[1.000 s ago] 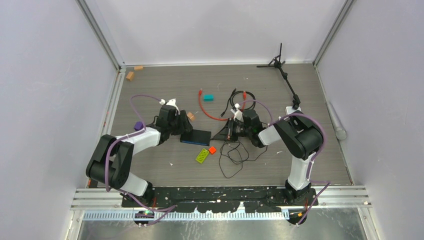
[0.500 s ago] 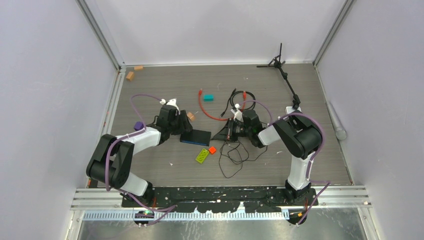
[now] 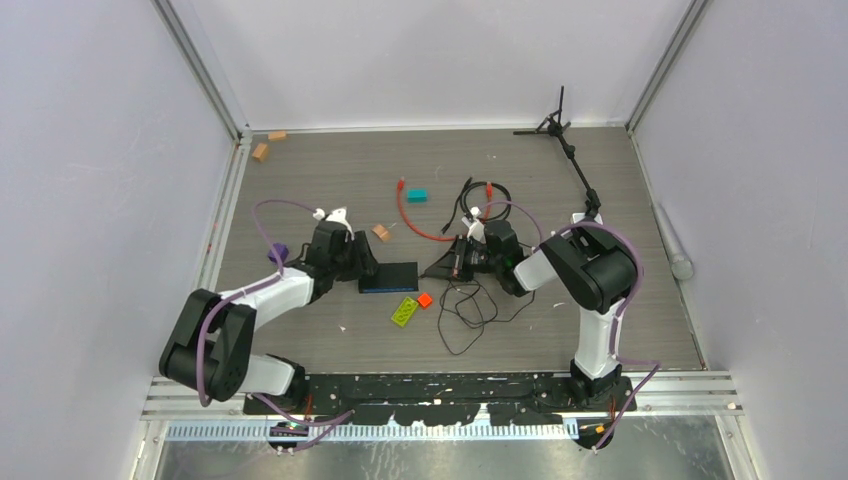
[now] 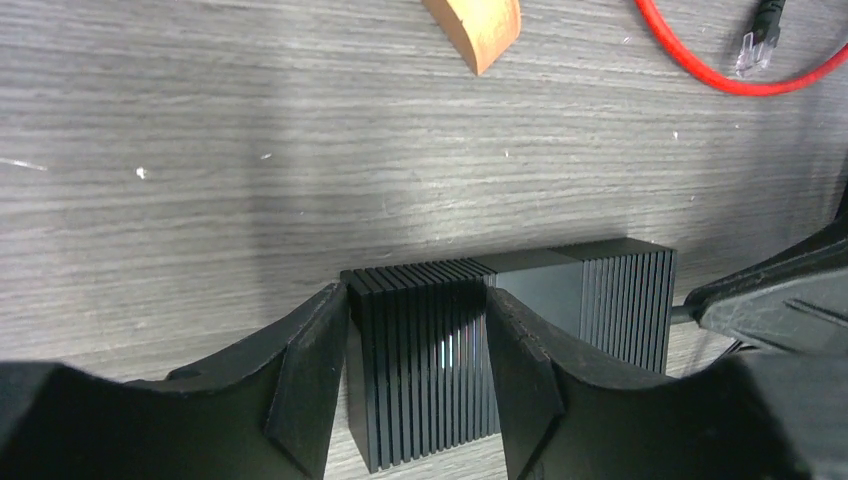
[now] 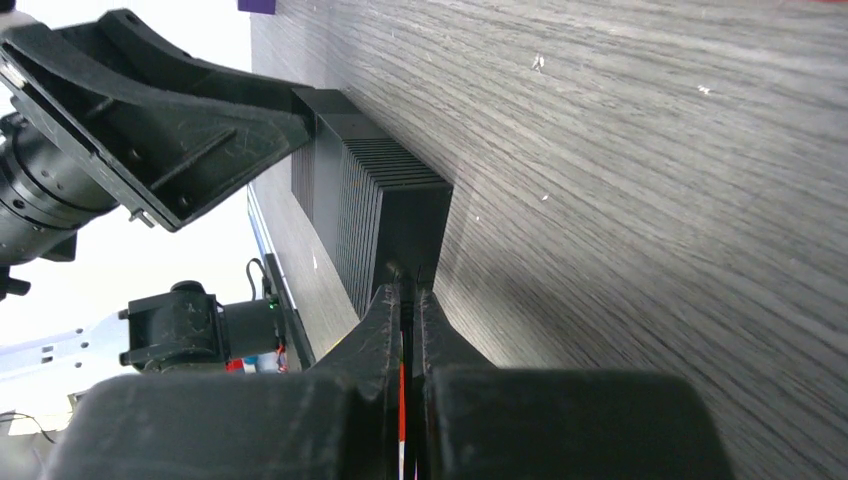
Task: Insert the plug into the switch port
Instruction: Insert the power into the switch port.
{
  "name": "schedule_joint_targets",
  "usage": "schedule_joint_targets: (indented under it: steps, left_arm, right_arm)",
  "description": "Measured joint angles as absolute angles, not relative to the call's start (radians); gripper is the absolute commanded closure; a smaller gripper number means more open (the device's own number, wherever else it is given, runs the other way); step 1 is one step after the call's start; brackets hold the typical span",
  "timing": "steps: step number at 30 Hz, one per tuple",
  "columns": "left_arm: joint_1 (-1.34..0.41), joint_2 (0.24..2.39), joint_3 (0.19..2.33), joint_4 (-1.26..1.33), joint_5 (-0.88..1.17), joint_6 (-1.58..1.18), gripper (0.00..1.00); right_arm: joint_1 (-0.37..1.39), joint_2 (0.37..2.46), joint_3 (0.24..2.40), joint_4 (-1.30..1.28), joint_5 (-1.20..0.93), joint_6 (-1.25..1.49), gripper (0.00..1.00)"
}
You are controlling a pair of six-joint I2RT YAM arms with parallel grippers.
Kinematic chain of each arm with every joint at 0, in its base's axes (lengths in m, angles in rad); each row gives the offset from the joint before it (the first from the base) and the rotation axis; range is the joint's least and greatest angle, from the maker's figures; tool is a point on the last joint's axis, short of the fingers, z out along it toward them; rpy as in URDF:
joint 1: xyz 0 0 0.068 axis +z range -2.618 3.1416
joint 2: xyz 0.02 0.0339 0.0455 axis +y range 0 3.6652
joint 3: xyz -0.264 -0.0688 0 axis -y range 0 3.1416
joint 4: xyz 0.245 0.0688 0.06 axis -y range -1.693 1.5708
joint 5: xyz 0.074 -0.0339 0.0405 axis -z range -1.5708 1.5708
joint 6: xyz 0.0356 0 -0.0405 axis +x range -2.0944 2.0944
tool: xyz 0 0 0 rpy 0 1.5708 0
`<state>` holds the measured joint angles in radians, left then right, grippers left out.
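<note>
The black ribbed switch lies mid-table. My left gripper is shut on its left part, with the fingers pressed against the ribs in the left wrist view. My right gripper is shut on the plug, a thin dark tip that meets the right end face of the switch. A red sliver shows in the gap between those fingers. The plug also shows as a short grey stub in the left wrist view. The red-orange cable curves across the table behind and runs toward my right wrist, where it is hidden.
A wood block sits just behind the switch. A green brick and an orange block lie in front. A thin black wire coil lies at front right. A teal block and a black stand are farther back.
My left arm moved slightly toward the front and its gripper still sits on the left end of the switch. The switch shifted slightly forward. The right arm has shifted slightly to the left.
</note>
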<state>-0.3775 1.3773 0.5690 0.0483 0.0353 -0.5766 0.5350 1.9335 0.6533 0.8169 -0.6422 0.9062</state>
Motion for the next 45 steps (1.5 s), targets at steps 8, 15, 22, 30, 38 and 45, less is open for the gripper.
schedule_joint_targets:
  steps: [8, 15, 22, 30, 38, 45]
  left_arm:
    - [-0.377, 1.335, 0.526, 0.046, 0.036, -0.591, 0.45]
    - [-0.377, 1.316, 0.508, 0.048, 0.028, -0.602, 0.44]
    - [-0.377, 1.304, 0.493, 0.054, 0.027, -0.622, 0.44]
    - [-0.377, 1.240, 0.415, 0.093, 0.036, -0.678, 0.45]
    - [-0.377, 1.205, 0.386, 0.099, 0.029, -0.700, 0.47]
    - [-0.377, 1.207, 0.388, 0.098, 0.028, -0.699, 0.48]
  right_arm:
    - [0.534, 1.954, 0.666, 0.838, -0.648, 0.924, 1.00]
    - [0.530, 1.986, 0.688, 0.845, -0.679, 0.939, 1.00]
    - [0.528, 1.997, 0.704, 0.827, -0.691, 0.937, 1.00]
    - [0.527, 1.997, 0.711, 0.813, -0.693, 0.931, 1.00]
    - [0.522, 2.072, 0.715, 0.932, -0.746, 1.013, 1.00]
    - [0.519, 2.082, 0.715, 0.958, -0.754, 1.040, 0.99]
